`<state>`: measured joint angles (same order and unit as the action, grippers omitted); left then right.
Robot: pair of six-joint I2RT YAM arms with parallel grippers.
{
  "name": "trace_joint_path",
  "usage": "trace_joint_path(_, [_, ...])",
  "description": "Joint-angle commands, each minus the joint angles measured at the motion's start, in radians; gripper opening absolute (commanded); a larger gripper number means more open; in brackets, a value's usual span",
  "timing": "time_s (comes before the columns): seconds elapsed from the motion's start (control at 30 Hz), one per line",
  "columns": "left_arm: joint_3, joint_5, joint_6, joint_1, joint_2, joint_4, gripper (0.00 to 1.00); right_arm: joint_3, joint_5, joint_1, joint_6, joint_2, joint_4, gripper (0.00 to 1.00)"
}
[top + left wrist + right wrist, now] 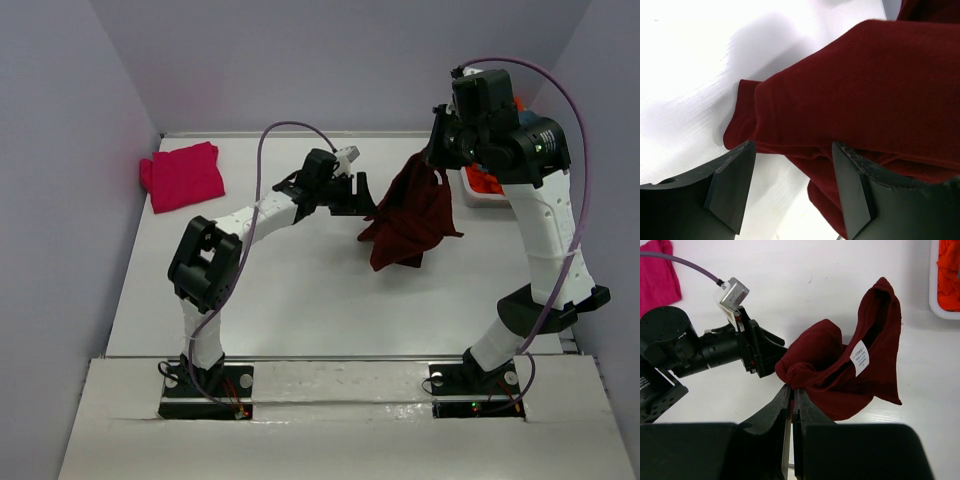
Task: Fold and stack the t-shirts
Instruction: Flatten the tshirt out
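- The right gripper (791, 390) is clenched: its two dark fingers are pressed together on a bunched fold of the maroon t-shirt (840, 385), lifting it above the table (300, 290).
- From the pinch the maroon t-shirt (410, 220) hangs in a crumpled, roughly triangular drape, narrow at the top and wider below. A white label (859, 357) shows on an inside fold. Whether its lowest folds touch the tabletop cannot be told.
- The left gripper (792, 147) stands released, its fingers spread wide and holding nothing. In the left wrist view the maroon cloth (865, 85) fills the space just beyond the fingertips.
- From above, the left gripper (362, 195) is stretched out level towards the shirt's left edge, just beside it. The right gripper (437, 160) is above the shirt's top, on the right side of the table.
- A folded pink t-shirt (183, 175) lies flat at the far left corner of the table, well apart from both arms.
- A white bin (932, 290) sits at the far right edge of the table, with an orange garment (949, 275) inside it.
- A purple cable (290, 125) arcs over the left arm.
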<state>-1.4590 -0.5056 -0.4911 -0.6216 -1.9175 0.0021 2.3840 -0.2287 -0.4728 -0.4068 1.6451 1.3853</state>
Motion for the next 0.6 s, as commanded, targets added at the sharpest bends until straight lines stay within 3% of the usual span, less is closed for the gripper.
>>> trace_joint_path(0.0, [0.055, 0.001, 0.003, -0.013, 0.051, 0.073, 0.73, 0.011, -0.015, -0.006, 0.011, -0.014, -0.039, 0.07])
trace_joint_path(0.2, [0.094, 0.096, 0.080, -0.043, 0.144, 0.064, 0.72, -0.019, -0.001, -0.006, 0.008, -0.018, -0.054, 0.07])
trace_joint_path(0.57, [-0.017, 0.280, 0.181, -0.055, 0.199, -0.053, 0.72, -0.043, 0.022, -0.006, 0.005, -0.007, -0.071, 0.07])
